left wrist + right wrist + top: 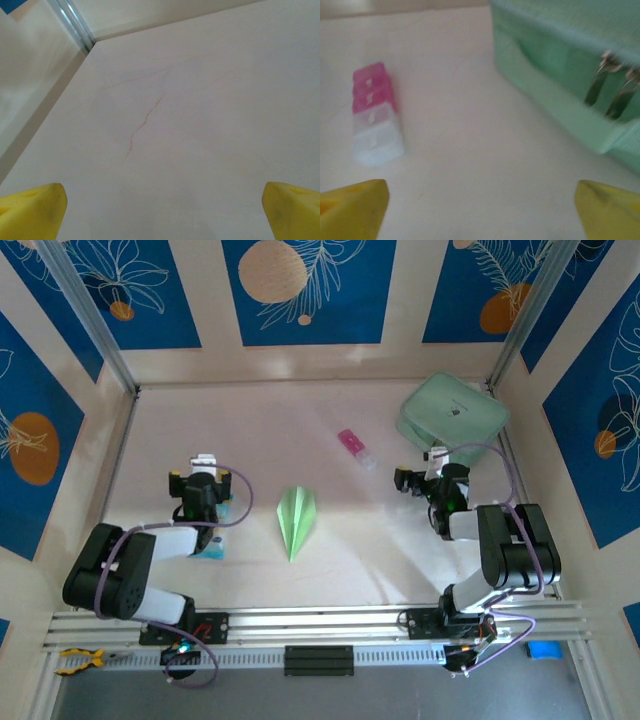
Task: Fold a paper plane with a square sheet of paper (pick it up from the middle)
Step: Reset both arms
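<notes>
1. While the left gripper (pixel 160 215) hangs just above the table (pixel 210 100), its jaws stand released and wide. The yellow fingertips (pixel 35 210) sit at the two bottom corners of the left wrist view with nothing between them.
2. Bare pale tabletop lies ahead of that gripper, crossed by a thin reddish hairline mark (pixel 145 120). The far-left corner of the enclosure shows beyond it.
3. Right gripper (pixel 480 210): jaws likewise spread, grasping nothing. Its yellow fingertips (pixel 355 205) are at the lower corners of the right wrist view, with open table between them.
4. Ahead of the right gripper and to its left lies a small pink-and-white tube (pixel 372 115), flat on the table with its pink end farther away. Ahead and to the right sits the mint-green case (pixel 555 75), with its zip pulls hanging on the near face. Tube and case are apart from each other and from the fingers.
5. Paper plane (pixel 296 521): pale lime-green dart, already folded, flat on the table between the two arms. The centre crease is visible; the point is toward the arm bases and the broad end is toward the far wall. It is touched by neither gripper and lies well apart from the right one.
6. A small blue-and-white item (pixel 213 552) lies beside the left arm, partly hidden by it; I cannot tell more.
</notes>
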`<state>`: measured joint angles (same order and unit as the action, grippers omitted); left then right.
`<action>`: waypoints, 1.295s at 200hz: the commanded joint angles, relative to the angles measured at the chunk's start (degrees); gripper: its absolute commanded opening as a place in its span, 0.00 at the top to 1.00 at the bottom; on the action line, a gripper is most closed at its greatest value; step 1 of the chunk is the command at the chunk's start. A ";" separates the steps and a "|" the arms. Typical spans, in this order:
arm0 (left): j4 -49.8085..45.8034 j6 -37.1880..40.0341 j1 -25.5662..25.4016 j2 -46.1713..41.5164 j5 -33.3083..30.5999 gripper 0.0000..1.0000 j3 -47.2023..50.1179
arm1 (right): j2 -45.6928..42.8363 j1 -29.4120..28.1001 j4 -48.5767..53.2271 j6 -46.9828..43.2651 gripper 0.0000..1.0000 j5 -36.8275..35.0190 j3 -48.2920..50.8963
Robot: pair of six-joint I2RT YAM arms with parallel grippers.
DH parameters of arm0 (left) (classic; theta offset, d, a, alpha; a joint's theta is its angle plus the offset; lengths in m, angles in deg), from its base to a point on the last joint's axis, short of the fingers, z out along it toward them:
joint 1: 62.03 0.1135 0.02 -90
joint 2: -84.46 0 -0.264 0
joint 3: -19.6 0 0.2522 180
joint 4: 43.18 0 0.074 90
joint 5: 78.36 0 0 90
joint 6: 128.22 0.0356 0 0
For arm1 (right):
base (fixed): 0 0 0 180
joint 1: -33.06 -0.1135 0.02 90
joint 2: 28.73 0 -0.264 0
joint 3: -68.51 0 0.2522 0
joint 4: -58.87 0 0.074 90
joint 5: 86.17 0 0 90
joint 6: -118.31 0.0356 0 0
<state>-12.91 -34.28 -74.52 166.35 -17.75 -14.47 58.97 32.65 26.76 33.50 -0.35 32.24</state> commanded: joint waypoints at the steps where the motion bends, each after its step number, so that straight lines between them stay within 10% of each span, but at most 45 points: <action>1: 12.60 -0.89 3.83 2.73 10.60 0.00 2.21 | -0.47 0.23 -0.33 0.97 0.01 -2.33 -1.30; 24: 24.17 0.58 4.86 9.66 16.60 0.00 4.43 | -0.33 -0.11 -1.39 0.83 0.01 -2.91 -0.94; 57: 9.94 -3.59 7.67 7.53 16.08 0.00 -0.70 | -0.47 -0.12 -1.14 0.71 0.01 -2.84 -1.01; 259: 11.86 -2.58 7.21 7.76 17.61 0.00 -0.19 | -0.61 -0.56 -0.91 -0.53 0.01 -1.24 -0.98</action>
<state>-1.70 -36.62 -67.39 174.28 -1.40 -13.84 58.93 32.63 26.80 33.88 -2.14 31.61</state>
